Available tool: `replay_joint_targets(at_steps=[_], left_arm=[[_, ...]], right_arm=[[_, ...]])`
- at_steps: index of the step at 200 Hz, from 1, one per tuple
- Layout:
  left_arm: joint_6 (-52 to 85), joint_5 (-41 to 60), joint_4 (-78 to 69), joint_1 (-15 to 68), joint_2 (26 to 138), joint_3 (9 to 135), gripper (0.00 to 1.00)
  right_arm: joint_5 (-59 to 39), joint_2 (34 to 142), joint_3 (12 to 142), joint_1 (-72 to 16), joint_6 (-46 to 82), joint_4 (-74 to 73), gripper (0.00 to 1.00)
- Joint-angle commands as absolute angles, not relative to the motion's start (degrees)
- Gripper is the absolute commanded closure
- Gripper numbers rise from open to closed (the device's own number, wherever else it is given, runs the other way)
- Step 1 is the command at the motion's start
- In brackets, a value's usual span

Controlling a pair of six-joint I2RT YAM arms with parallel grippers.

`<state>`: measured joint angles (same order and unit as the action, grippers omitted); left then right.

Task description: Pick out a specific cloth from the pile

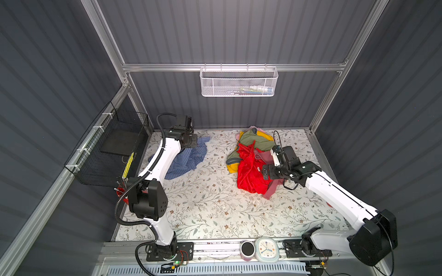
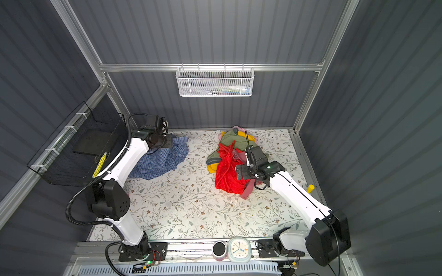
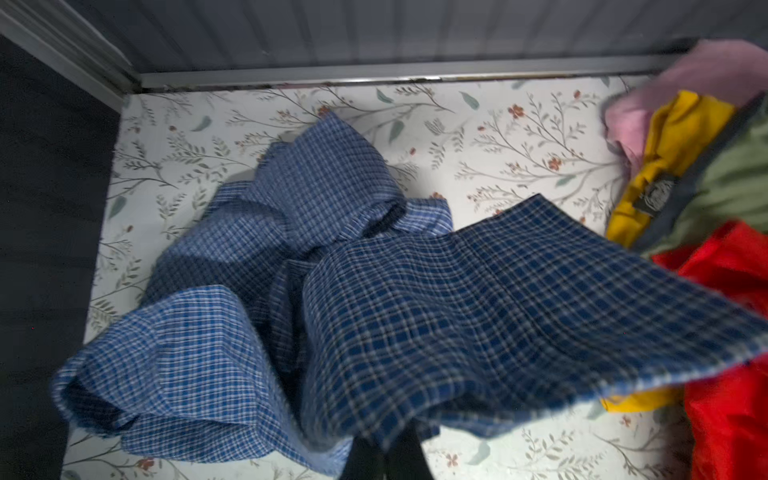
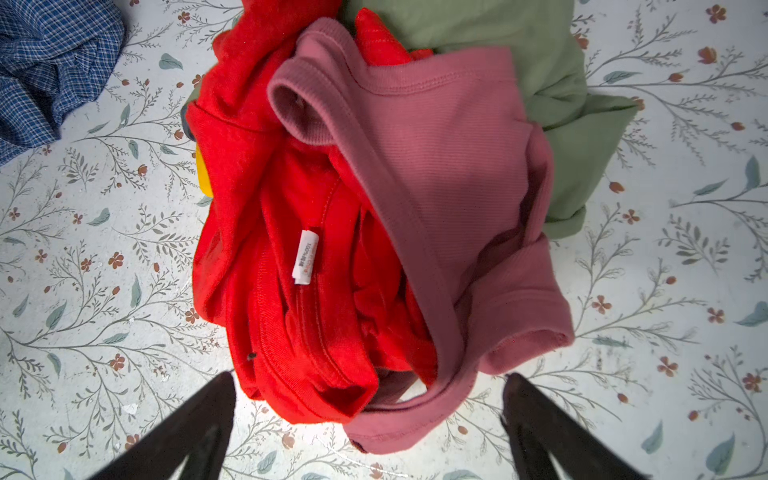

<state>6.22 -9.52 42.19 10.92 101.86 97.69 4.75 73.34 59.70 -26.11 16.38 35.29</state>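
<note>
Left gripper (image 3: 384, 451) has its dark fingers pressed together on a fold of the cloth (image 3: 374, 291), and the blue-and-white check fans up and away from the fingertips in the left wrist view. In both top views this gripper (image 1: 191, 143) sits at the rear end of the cloth (image 1: 189, 160), close to the back wall. The rest of the shirt trails forward and under the left arm's white forearm, crumpled on the table (image 1: 215, 203).

The cloth lies apart from the pile (image 1: 248, 162), with a band of bare floral tabletop between them. On its other side the shirt comes close to the table's left edge, beside the black wire basket (image 1: 107, 148). In front of both heaps the tabletop runs open to the near rail.

Right gripper (image 4: 369, 376) has its fingers spread wide, gripping nothing, and hovers above the near end of the pile (image 4: 332, 208). Below it a pink garment (image 4: 449, 166) drapes over a red garment (image 4: 266, 208), with an olive green garment (image 4: 561, 83) beyond them. A corner of the cloth (image 4: 50, 62) shows well to the side of the pile.
</note>
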Motion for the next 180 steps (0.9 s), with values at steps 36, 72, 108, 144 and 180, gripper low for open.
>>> replay_joint_targets(at_steps=[36,72,108,144,180], left_arm=[[5.21,-12.60,43.86,8.20,114.00,100.24,1.00],[7.32,-8.14,42.62,6.50,118.72,96.17,1.00],[7.86,-6.93,42.20,6.42,119.98,92.38,0.33],[9.29,-6.40,35.03,6.70,110.45,84.57,0.00],[9.26,-9.91,24.18,7.67,95.58,70.42,0.00]], right_arm=[[6.81,71.54,59.29,-25.84,16.43,36.78,0.01],[7.00,71.24,58.68,-25.80,16.31,37.35,0.01],[7.41,71.27,57.93,-24.65,14.88,37.19,0.01],[8.54,65.06,51.74,-22.68,10.26,29.66,0.01],[10.22,55.61,40.61,-18.63,2.99,13.29,0.01]])
